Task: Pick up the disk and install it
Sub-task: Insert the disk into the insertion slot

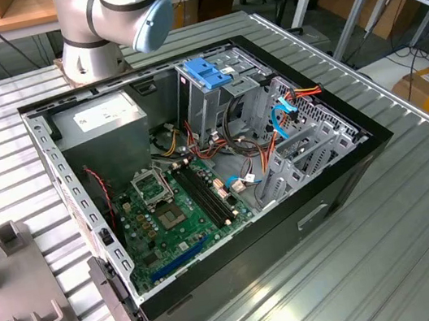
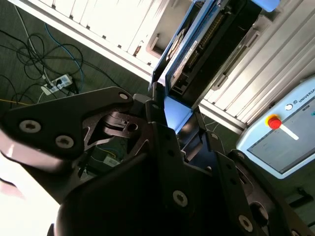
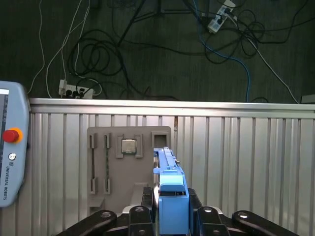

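Note:
In both wrist views my gripper (image 3: pixel 171 202) (image 2: pixel 173 112) is shut on the disk (image 3: pixel 170 172) (image 2: pixel 209 42). I see the disk edge-on, with a light-blue plastic rail along its side and a dark connector face. It hangs in the air above the ribbed metal table (image 3: pixel 246 157). The black fingers (image 3: pixel 146 196) press on it from both sides. In the exterior view the open computer case (image 1: pixel 341 180) lies on its side, and its metal drive cage (image 1: pixel 205 104) carries a blue bracket (image 1: pixel 208 71).
Inside the case are a grey power-supply box (image 1: pixel 100 118), a green motherboard (image 1: pixel 177 208) and loose cables (image 1: pixel 285 112). A grey fixture tray (image 3: pixel 125 167) (image 1: pixel 16 301) holding small parts sits on the table. A teach pendant (image 3: pixel 10 162) (image 2: pixel 285 132) lies nearby. The arm's base (image 1: pixel 109 21) stands behind the case.

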